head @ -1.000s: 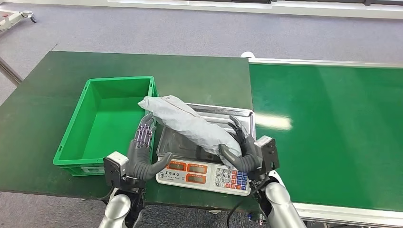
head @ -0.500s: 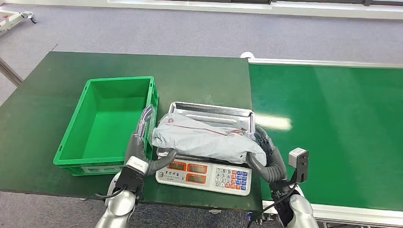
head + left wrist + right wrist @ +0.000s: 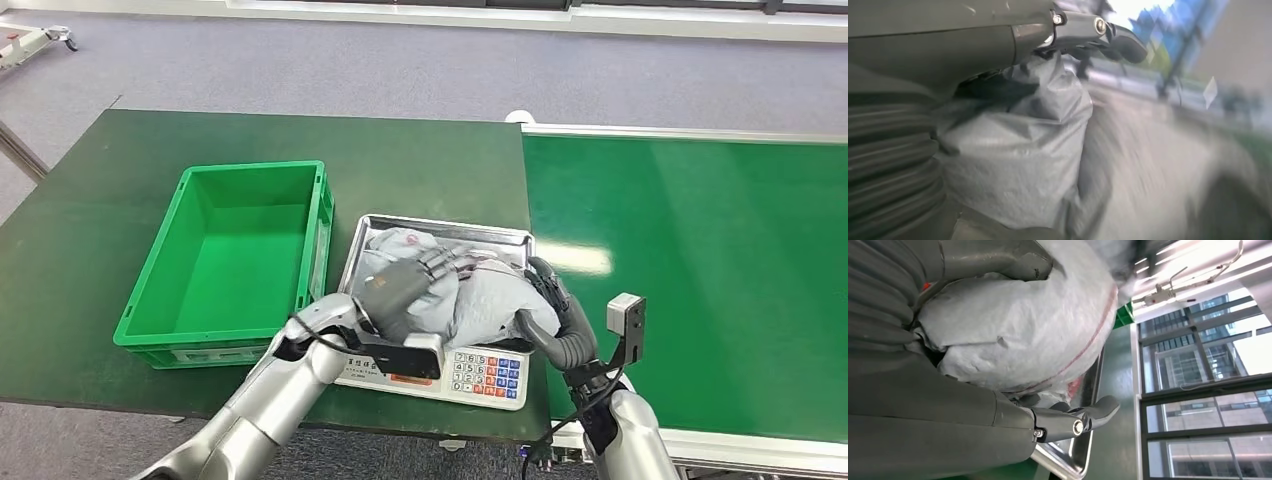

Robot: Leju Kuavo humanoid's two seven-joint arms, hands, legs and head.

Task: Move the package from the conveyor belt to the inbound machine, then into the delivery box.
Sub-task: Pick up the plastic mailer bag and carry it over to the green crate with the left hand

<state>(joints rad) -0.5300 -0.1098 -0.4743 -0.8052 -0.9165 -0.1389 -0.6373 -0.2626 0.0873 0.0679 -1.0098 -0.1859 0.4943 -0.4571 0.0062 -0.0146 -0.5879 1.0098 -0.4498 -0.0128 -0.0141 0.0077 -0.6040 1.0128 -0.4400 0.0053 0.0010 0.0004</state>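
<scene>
My left hand (image 3: 405,290) has just swung over the grey package (image 3: 478,300), both it and my right hand (image 3: 555,322) now resting against it on the scale's tray (image 3: 455,232).

Readable text: scale (image 3: 480,372) keypad digits 0 to 9

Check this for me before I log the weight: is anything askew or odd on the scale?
The grey package lies crumpled on the scale's steel tray, and both hands are on it: left hand on top, right hand at its end. That contact could skew a reading.
</scene>
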